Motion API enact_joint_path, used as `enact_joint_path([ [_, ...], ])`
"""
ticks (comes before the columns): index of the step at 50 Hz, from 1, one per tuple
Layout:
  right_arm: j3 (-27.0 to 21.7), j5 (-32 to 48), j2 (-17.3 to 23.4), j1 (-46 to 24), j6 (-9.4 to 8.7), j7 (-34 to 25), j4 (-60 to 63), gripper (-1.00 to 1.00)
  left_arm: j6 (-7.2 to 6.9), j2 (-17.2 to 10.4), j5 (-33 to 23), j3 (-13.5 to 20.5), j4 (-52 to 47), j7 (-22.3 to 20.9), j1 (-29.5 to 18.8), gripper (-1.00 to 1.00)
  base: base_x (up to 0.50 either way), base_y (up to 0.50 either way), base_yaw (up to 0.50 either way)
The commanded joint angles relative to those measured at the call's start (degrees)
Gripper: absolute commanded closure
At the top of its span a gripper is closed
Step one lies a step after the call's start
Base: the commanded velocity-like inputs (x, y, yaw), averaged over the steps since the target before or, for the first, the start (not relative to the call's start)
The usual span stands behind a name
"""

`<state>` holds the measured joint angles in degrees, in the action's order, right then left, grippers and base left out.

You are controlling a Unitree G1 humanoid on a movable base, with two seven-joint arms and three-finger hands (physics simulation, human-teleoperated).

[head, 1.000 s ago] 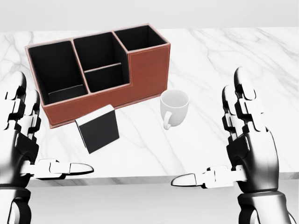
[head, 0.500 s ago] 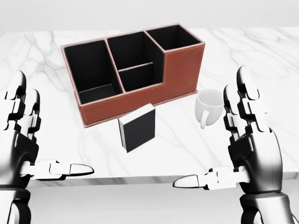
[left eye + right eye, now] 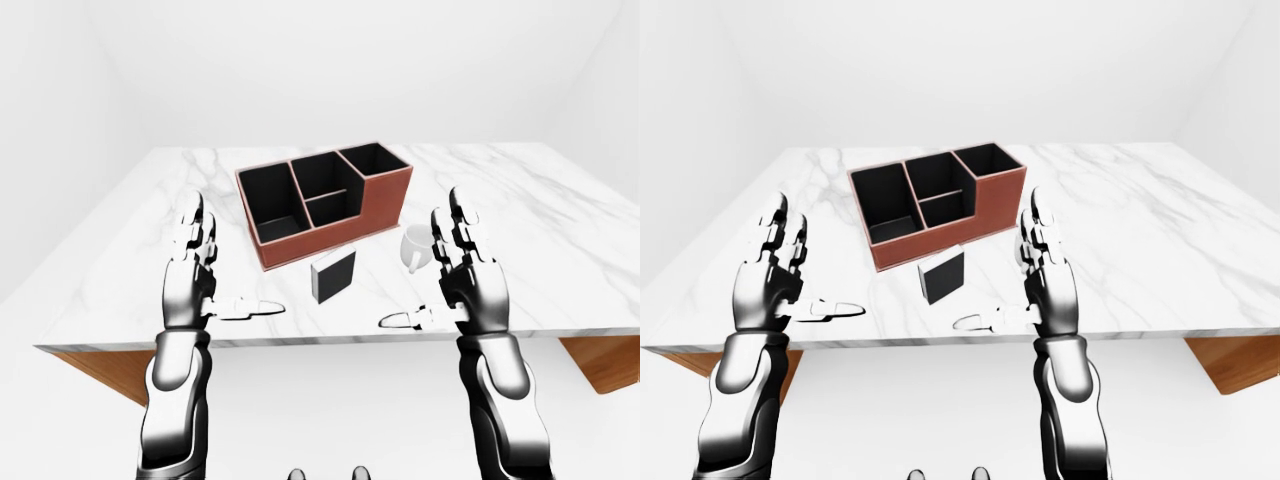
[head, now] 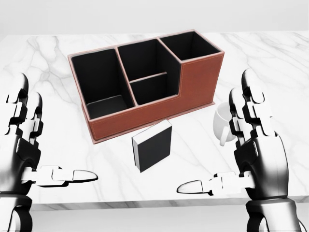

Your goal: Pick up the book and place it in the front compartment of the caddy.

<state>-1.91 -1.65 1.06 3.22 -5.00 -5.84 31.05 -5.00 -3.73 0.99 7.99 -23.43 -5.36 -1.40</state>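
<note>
Both hands are raised over the near edge of the marble table (image 4: 270, 53), fingers extended upward and thumbs pointing inward; each is fully open and holds nothing. My left hand (image 4: 24, 145) is at the left of the head view, my right hand (image 4: 256, 145) at the right.

The book (image 4: 152, 145) stands on edge on the table between the two hands, dark cover facing me, pale page edge on its top. It is just below the caddy's (image 4: 159, 108) near wall in the head view, close to it but apparently not touching. Its long axis runs roughly parallel to that wall, tilted slightly up to the right.

From my right hand, the book lies to the left and somewhat farther up the view. From my left hand, it lies to the right. Neither hand is clearly nearer, as far as I can judge.

The caddy is brown with black compartments: one large bay at left, a split middle section and a taller bay at upper right. All appear empty.

A white mug (image 4: 223, 121) stands right of the book, partly hidden by my right hand. I judge it an obstacle to a right-hand approach.
</note>
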Motion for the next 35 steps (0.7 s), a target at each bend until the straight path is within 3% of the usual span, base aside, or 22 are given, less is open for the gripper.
enact_joint_path([
  [1, 0.5, 1.5, 0.0, -0.3, 0.00, 0.7, -0.9, -1.00, 0.00, 0.1, 0.0, -0.2, -0.7, -0.2, -0.1, -1.00, 0.00, 0.00, 0.00],
  [13, 0.3, 0.4, -0.1, 0.1, 0.00, -0.2, 0.6, -1.00, 0.00, 0.1, -0.1, -0.1, -1.2, -0.4, -0.1, -1.00, 0.00, 0.00, 0.00],
  [35, 0.6, 1.1, -0.1, 0.3, 0.00, 0.2, -0.3, -1.00, 0.00, -0.1, 0.2, 0.3, -1.2, -0.3, -0.4, -1.00, 0.50, 0.00, 0.00],
])
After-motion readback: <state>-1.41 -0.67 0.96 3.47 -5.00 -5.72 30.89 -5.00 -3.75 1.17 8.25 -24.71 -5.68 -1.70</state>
